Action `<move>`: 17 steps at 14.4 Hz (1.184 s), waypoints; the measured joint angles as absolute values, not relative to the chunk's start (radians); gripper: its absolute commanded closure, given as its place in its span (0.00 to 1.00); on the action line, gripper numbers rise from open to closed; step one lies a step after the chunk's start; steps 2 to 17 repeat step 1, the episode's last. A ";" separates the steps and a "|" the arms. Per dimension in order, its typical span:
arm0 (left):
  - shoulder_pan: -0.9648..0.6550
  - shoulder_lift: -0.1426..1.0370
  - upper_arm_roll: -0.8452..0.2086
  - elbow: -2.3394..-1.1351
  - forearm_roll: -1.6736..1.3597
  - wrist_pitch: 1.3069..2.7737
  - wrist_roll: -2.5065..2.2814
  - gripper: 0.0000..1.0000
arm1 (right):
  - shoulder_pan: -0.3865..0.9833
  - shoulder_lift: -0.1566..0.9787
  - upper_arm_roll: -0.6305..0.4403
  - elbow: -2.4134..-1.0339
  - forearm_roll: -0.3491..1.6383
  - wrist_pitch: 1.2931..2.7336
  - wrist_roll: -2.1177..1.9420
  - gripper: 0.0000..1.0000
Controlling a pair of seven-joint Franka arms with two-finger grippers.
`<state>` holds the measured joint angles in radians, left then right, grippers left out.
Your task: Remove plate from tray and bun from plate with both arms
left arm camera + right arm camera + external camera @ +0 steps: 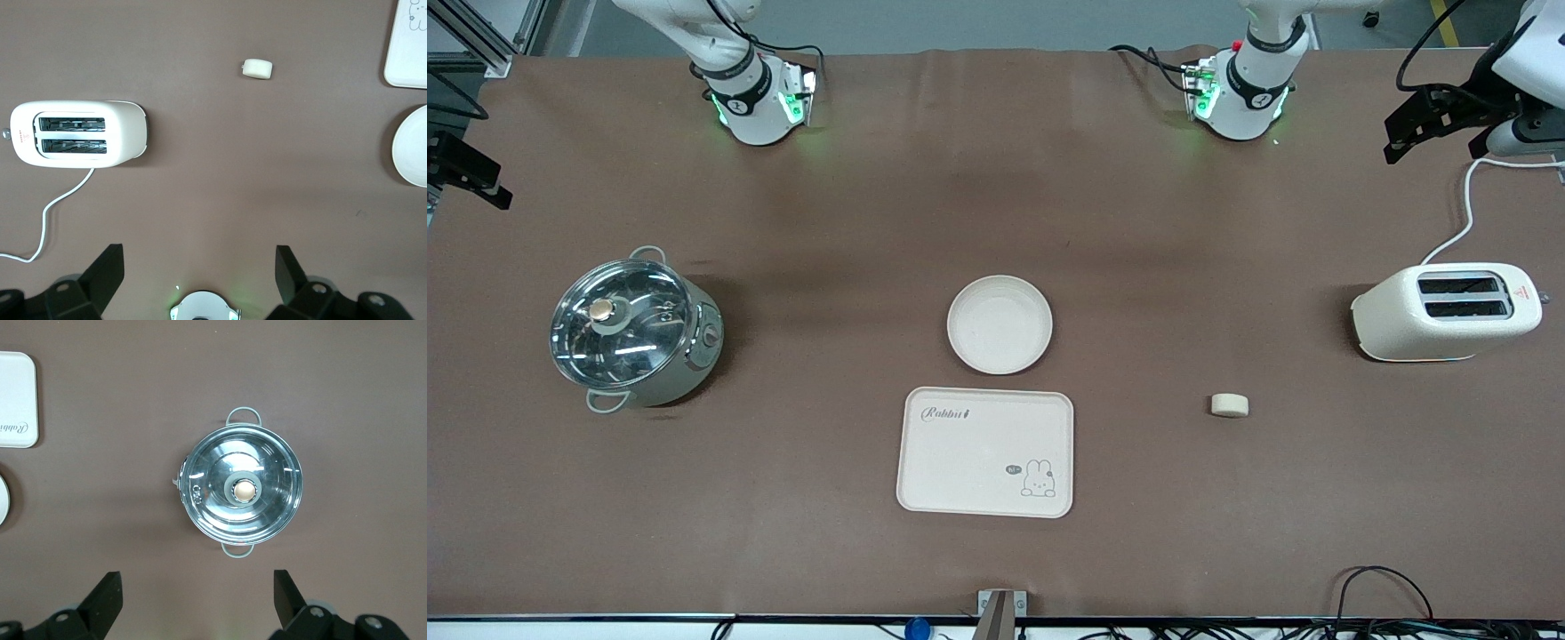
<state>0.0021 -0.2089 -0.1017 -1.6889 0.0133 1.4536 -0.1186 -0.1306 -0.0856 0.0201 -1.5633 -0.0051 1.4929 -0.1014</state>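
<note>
- The plate [1000, 324] is seen resting on the brown tabletop [996, 222] near its middle, upright and empty, with nothing touching it.
- The tray [985, 451], rectangular and printed with a rabbit drawing, is set just beside the plate and nearer to the front camera; a narrow strip of bare tabletop is left between the two.
- The bun [1230, 405] is found lying alone on the tabletop, toward the left arm's end, well apart from the plate and the tray and nearer to the front camera than the toaster [1446, 310].
- The toaster is placed near the tabletop edge at the left arm's end, its two slots turned upward and its white cord [1467, 213] led away toward the edge where the bases stand.
- A steel pot [636, 327] covered by a glass lid is stood near the tabletop edge at the right arm's end.
- The left gripper [200, 273] is held high over the tabletop between the toaster and the plate; its jaws are spread wide and nothing is held between them.
- The right gripper [198, 597] is held high over the pot; its jaws are likewise spread wide and empty.
- Both arms are seen waiting, with neither gripper in contact with any object.
</note>
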 measured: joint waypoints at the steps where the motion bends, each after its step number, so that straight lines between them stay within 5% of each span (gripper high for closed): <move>1: 0.002 -0.208 -0.102 -1.687 0.013 1.454 -0.119 0.00 | -0.131 -0.086 0.020 -1.563 -0.005 1.493 -0.101 0.00; 17: 0.002 -0.208 -0.102 -1.687 0.013 1.454 -0.119 0.00 | -0.131 -0.086 0.020 -1.563 -0.005 1.493 -0.101 0.00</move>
